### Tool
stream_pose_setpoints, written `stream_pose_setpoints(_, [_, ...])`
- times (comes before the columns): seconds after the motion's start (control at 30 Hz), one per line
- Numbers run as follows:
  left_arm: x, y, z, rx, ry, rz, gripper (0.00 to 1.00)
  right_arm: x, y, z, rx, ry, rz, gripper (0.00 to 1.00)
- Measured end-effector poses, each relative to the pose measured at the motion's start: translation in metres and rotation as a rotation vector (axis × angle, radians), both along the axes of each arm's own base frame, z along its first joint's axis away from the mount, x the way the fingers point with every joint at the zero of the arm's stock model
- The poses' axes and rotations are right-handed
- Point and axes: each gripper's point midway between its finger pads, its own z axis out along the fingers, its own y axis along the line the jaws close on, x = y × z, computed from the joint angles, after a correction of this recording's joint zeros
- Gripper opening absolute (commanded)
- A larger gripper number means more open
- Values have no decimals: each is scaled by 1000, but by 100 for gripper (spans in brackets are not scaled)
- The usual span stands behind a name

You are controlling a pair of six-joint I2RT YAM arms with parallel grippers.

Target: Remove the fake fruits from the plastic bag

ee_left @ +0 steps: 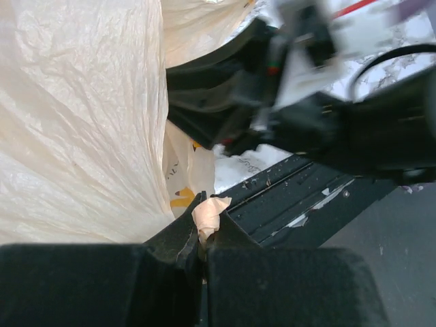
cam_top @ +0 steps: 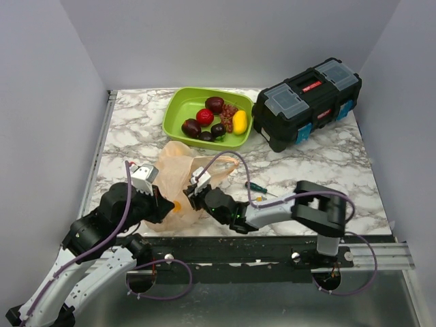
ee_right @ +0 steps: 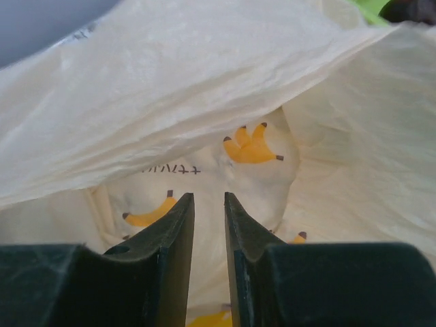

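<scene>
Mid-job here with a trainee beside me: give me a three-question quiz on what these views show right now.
1. True or false: the left gripper is shut on a fold of the thin translucent pale-orange plastic bag.
2. Where does the glossy yellow toy fruit lie? A. in the lime-green plastic tray; B. on the marble table beside the green-handled screwdriver; C. on top of the black toolbox.
3. Fill in: the right gripper points into the bag with its fingers slightly ___ and nothing between them.

Key: 1 true; 2 A; 3 open.
</scene>
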Motion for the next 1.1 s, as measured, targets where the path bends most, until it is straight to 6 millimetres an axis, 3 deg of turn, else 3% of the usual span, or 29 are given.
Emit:
stream_pose_setpoints(0.13, [-3, 2, 5, -22, -27, 0, 0, 13, 15, -47, -41, -27, -24, 24])
stream_pose_setpoints(0.23, [-4, 4, 8, -36, -44, 1, 0, 23, 22, -65, -36, -44, -37, 27])
stream_pose_setpoints(0.67, [-4, 3, 9, -40, -49, 0, 0, 96, 65, -31, 147, -131, -131, 31])
stream_pose_setpoints(0.93, [-3, 3, 8, -36, -45, 0, 0, 117, 90, -65, 115, -119, -141, 37])
stream_pose_setpoints(1.1, [-3, 3, 8, -35, -45, 1, 0, 146, 75, -78, 54, -89, -200, 46])
